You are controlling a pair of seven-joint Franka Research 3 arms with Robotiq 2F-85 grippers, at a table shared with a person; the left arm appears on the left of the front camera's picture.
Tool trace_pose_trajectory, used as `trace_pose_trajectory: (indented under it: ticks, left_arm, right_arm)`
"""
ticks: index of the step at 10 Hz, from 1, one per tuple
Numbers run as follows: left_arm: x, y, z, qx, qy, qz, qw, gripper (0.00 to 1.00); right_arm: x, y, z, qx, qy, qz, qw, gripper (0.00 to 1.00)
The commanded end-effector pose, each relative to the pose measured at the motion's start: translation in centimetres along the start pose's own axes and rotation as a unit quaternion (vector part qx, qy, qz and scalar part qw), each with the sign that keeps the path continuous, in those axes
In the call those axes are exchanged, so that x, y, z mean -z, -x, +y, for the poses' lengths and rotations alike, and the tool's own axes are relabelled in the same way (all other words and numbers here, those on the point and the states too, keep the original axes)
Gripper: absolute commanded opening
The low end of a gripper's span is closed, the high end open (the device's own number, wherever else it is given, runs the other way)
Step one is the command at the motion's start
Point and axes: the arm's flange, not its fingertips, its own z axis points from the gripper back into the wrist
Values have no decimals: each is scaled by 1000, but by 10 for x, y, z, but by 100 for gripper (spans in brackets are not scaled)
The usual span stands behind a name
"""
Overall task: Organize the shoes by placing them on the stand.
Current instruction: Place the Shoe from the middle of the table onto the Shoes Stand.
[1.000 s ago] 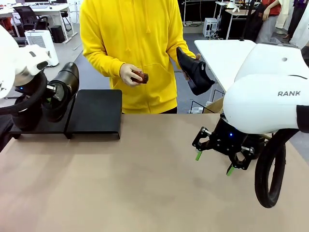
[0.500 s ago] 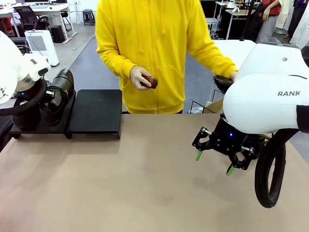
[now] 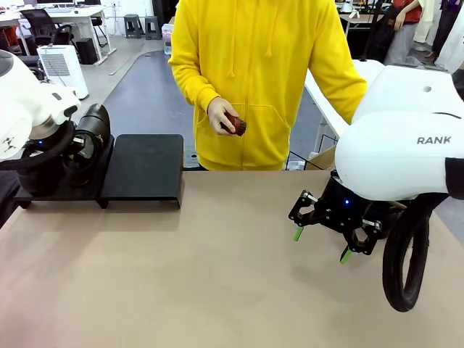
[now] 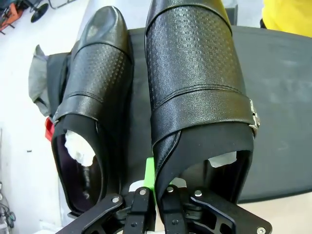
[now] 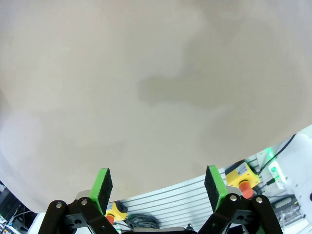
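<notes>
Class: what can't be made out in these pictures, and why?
Front view: small brown brush, mostly wrapped in the person's hand.
Front view: the person's other hand, behind the right arm's white shell.
Left wrist view: one pad of the left jaws, behind the glossy black leather shoe wall.

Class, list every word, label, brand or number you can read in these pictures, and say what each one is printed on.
"RANK": grey capitals on the white casing of the right arm, front view; probably part of a longer word.
Dark marks on the left arm at the picture's edge: cut off, unreadable.
Yellow box with a red button, right wrist view: any label is too small to read.
</notes>
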Motion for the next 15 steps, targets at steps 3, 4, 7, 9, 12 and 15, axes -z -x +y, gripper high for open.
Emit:
trace_pose_trajectory:
  ticks: [3,4,7,9,12,15]
  left_arm:
    - [16,-4,-6,-12,-15,-3,1000,0]
    - [19,-2,-7,-12,-17,2,1000,0]
    - [19,-1,-8,-10,-23,-2,1000,33]
    - [11,1,-6,-9,-45,-9,999,72]
    - [-20,0,-2,-14,-68,-60,996,100]
    - [-29,-12,3,-8,-53,-55,997,100]
  right_arm:
    - [-1,-1,-1,-5,3,-6,1000,100]
    - [-1,-1,-1,-5,3,-6,1000,100]
    - [-1,-1,-1,-5,3,-6,1000,100]
    - [-1,-1,-1,-5,3,-6,1000,100]
    - [-1,-1,-1,-5,3,-6,1000,100]
    - [-1,-1,-1,-5,3,-6,1000,100]
